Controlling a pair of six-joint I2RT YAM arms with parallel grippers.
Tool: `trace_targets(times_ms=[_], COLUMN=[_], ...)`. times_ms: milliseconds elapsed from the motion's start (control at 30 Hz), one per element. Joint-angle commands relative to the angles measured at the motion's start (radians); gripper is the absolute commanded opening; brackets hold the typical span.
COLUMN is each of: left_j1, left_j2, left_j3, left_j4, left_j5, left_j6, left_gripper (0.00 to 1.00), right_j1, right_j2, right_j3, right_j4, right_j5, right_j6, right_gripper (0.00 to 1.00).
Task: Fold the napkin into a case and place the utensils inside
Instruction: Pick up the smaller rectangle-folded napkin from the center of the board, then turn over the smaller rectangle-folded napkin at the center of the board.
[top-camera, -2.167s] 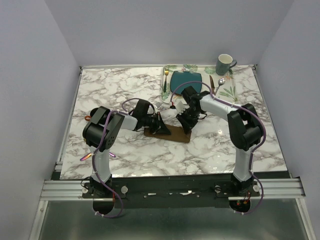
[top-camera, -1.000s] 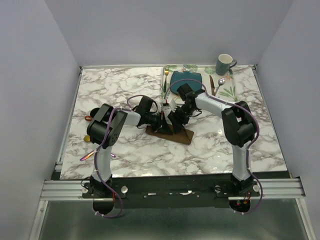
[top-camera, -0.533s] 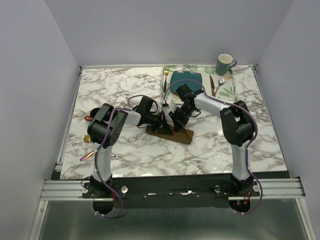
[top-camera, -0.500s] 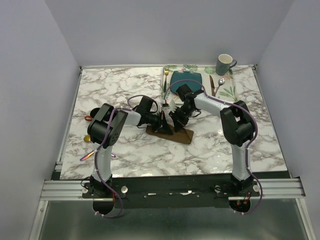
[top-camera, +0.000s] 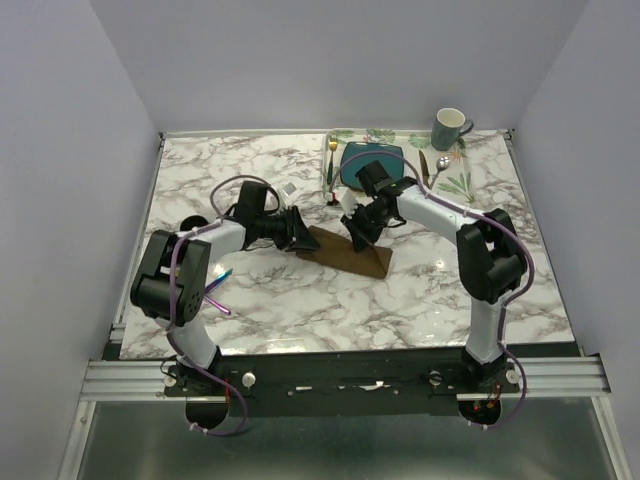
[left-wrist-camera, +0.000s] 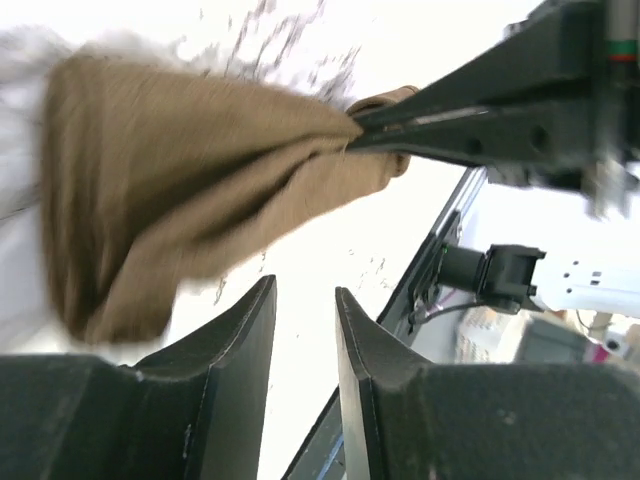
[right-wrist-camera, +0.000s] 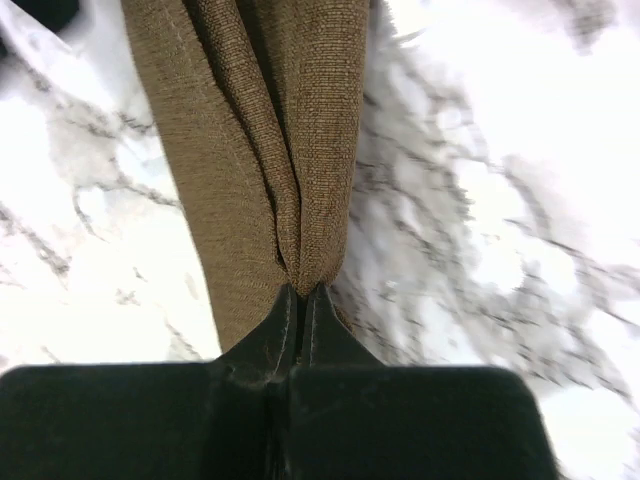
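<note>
The right pincer (top-camera: 355, 232) is pressed together on the napkin (top-camera: 350, 253), pinching a bunched edge of the brown cloth. In the right wrist view the two fingers (right-wrist-camera: 262, 345) meet at the lower middle of the frame, and the napkin (right-wrist-camera: 265, 120) runs up from them in narrow pleats over the marble counter (right-wrist-camera: 470, 200). In the top view the napkin lies as a folded brown strip at the centre of the counter (top-camera: 250, 165), slanting down toward the right.

The left pincer (top-camera: 296, 231) sits just beside the strip's upper-left end. In the left wrist view the left pincer (left-wrist-camera: 303, 290) is spread, with white counter showing in the gap and nothing between its fingers (left-wrist-camera: 235, 340). The napkin (left-wrist-camera: 180, 200) fills the upper left of that frame, and the right pincer (left-wrist-camera: 352, 137) grips its edge.

Some utensils lie on the tray at the upper right of the counter, apart from the napkin. A teal plate (top-camera: 380, 158) and a mug (top-camera: 450, 128) stand at the upper right.
</note>
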Motion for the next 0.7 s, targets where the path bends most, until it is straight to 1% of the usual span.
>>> trace_targets(times_ms=[0,100,200,233,267,333,400,433,467,500,567,633,667], left_j1=[0.064,0.116,0.188,0.203,0.237,0.266,0.304,0.315,0.315,0.359,0.381,0.400,0.404], left_j2=[-0.141,-0.185,-0.215,-0.221,-0.229,-0.245,-0.265,-0.273,-0.281,-0.297,-0.313,-0.331,-0.333], left_j3=[-0.001,0.000,-0.004,-0.003,-0.005,-0.009,-0.020,-0.024,-0.032,-0.043,-0.054,-0.057,-0.052], left_j4=[-0.157,-0.211,-0.228,-0.233,-0.237,-0.243,-0.253,-0.256,-0.257,-0.263,-0.271,-0.294,-0.312], left_j5=[-0.023,-0.052,-0.075,-0.080,-0.092,-0.096,-0.109,-0.110,-0.110,-0.115,-0.118,-0.126,-0.126], left_j6=[0.130,0.171,0.192,0.200,0.203,0.208,0.217,0.218,0.221,0.229,0.243,0.266,0.278], left_gripper=[0.38,0.39,0.39,0.39,0.39,0.39,0.38,0.38,0.39,0.38,0.39,0.39,0.38], right_j1=[0.001,0.004,0.033,0.044,0.056,0.096,0.145,0.160,0.175,0.209,0.241,0.300,0.320], right_j2=[-0.080,-0.121,-0.176,-0.193,-0.210,-0.256,-0.281,-0.305,-0.317,-0.331,-0.360,-0.371,-0.379], right_j3=[0.001,-0.024,-0.091,-0.146,-0.172,-0.234,-0.326,-0.355,-0.416,-0.441,-0.490,-0.550,-0.571], right_j4=[0.074,0.133,0.230,0.294,0.324,0.421,0.491,0.559,0.590,0.623,0.692,0.759,0.784], right_j5=[0.139,0.194,0.275,0.294,0.332,0.372,0.444,0.475,0.513,0.530,0.584,0.631,0.683], right_j6=[-0.048,-0.082,-0.136,-0.168,-0.186,-0.228,-0.254,-0.277,-0.286,-0.294,-0.305,-0.315,-0.321], right_gripper=[0.01,0.01,0.01,0.01,0.01,0.01,0.01,0.01,0.00,0.01,0.01,0.01,0.01])
